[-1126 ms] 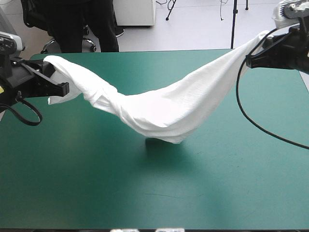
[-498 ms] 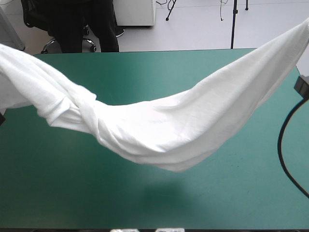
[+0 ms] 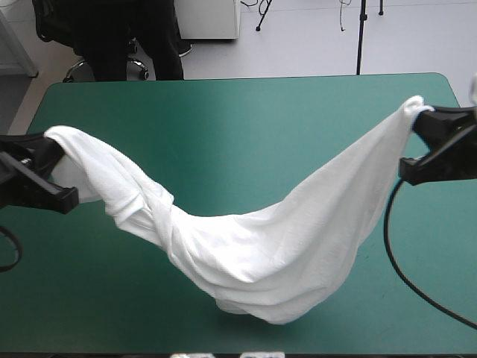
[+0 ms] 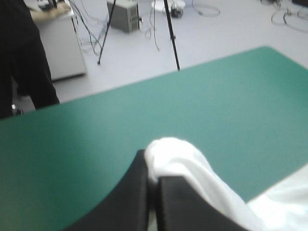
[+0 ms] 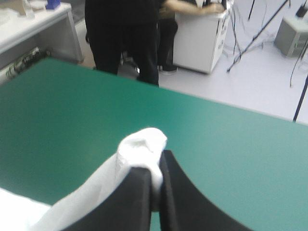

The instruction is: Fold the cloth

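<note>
- The left end effector (image 3: 65, 173) is clamped tight on one end of the white T-shirt (image 3: 253, 253), with a bunch of fabric bulging past its tips.
- In the left wrist view the black fingers (image 4: 134, 202) are all but together. The cloth (image 4: 183, 159) is caught between them and spills over one side.
- Over at the right end effector (image 3: 410, 145) it's the same pinch, with a small knob of cloth (image 5: 142, 144) poking up above the nearly closed fingertips.
- Between the two end effectors the T-shirt hangs in a deep sagging arc above the teal-green worktop (image 3: 223, 112).
- The lowest fold droops nearer the right end effector than the left, and I can't tell whether it brushes the cover.
- Just out from the left end effector the fabric is twisted and ropy. Toward the right end effector it rises in a broader, smoother band.
</note>
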